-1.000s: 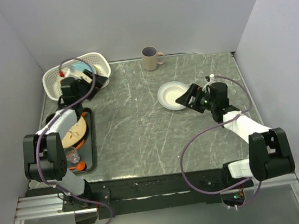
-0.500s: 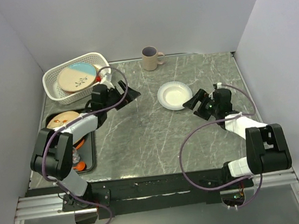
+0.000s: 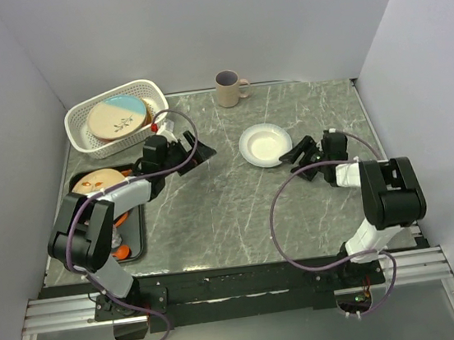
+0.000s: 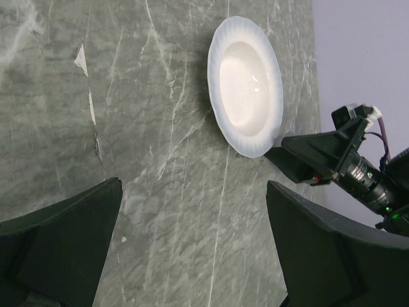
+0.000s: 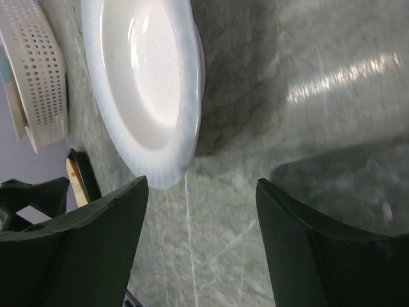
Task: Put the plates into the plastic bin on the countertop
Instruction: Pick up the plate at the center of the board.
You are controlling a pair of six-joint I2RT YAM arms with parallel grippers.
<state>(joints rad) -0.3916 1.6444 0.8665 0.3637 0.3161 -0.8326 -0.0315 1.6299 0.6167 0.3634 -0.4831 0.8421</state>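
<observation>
A pale white-blue plate (image 3: 265, 144) (image 4: 246, 86) (image 5: 144, 83) lies flat on the grey-green countertop (image 3: 239, 202), right of centre. My right gripper (image 3: 298, 154) (image 5: 201, 188) is low at the plate's right edge, open, with only marble between its fingers. My left gripper (image 3: 196, 153) (image 4: 193, 192) hangs wide open over bare countertop, left of the plate and pointing at it. The white plastic bin (image 3: 81, 126) (image 5: 45, 70) stands at the back left with a tan and blue twig plate (image 3: 117, 117) lying in it. Another tan plate (image 3: 96, 182) rests on the black tray (image 3: 137, 231).
A beige mug (image 3: 229, 88) stands at the back of the countertop, behind the white-blue plate. The black tray at the left edge also holds small orange items (image 3: 119, 251). Grey walls close in the left, back and right sides.
My left gripper has swung from over the bin to the countertop's middle, uncovering the twig plate in the bin. My right arm has folded lower, and its jaws have narrowed a little.
</observation>
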